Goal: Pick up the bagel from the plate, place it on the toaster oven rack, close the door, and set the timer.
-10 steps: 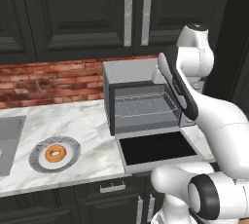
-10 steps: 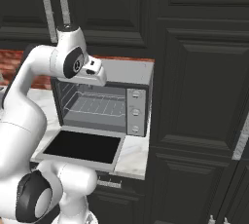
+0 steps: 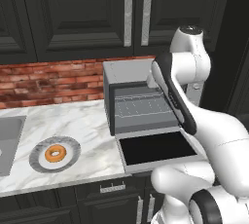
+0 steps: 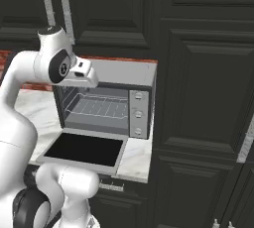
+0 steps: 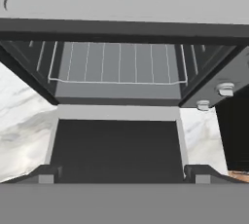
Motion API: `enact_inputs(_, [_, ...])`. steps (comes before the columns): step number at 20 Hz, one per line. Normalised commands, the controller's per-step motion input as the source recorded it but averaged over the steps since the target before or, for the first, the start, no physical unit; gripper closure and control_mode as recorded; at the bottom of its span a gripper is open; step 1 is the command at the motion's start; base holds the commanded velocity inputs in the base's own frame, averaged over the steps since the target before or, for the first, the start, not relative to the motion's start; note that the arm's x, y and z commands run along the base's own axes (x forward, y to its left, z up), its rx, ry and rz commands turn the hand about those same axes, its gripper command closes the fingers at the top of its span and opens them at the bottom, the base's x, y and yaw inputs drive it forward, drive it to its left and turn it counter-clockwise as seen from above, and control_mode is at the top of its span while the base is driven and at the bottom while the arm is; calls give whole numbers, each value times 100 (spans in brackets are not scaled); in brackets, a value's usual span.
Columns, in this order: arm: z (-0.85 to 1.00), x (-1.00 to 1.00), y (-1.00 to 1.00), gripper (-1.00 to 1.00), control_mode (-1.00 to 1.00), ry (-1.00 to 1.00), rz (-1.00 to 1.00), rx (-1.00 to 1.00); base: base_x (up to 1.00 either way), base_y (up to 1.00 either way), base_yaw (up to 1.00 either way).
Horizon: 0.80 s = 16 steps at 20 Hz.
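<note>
Two fingers (image 5: 48,174) stand apart above the lowered door (image 5: 116,150), bagel (image 3: 55,154) well away on the plate (image 3: 36,162).

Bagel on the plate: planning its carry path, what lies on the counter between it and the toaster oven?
Only bare marble counter separates the orange-brown ring bagel from the grey boxy toaster oven, per the left base view.

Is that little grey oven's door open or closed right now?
Open. The grey-framed dark glass door lies folded down flat in front of the boxy grey toaster oven, exposing the bare silver wire rack inside.
</note>
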Motion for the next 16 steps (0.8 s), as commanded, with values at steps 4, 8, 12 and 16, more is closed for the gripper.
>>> enact_inputs(4, [-24, -32, 39, -100, -100, -16, 0, -11, 0, 0, 0])
enact_inputs(8, [-47, -10, 26, -100, -100, -10, 0, -7, 0, 0, 0])
enact_inputs(12, [-46, 0, 9, -100, -100, -1, 0, 0, 0, 0, 0])
enact_inputs(16, [-37, 25, 1, -100, -100, 0, 0, 0, 0, 0, 0])
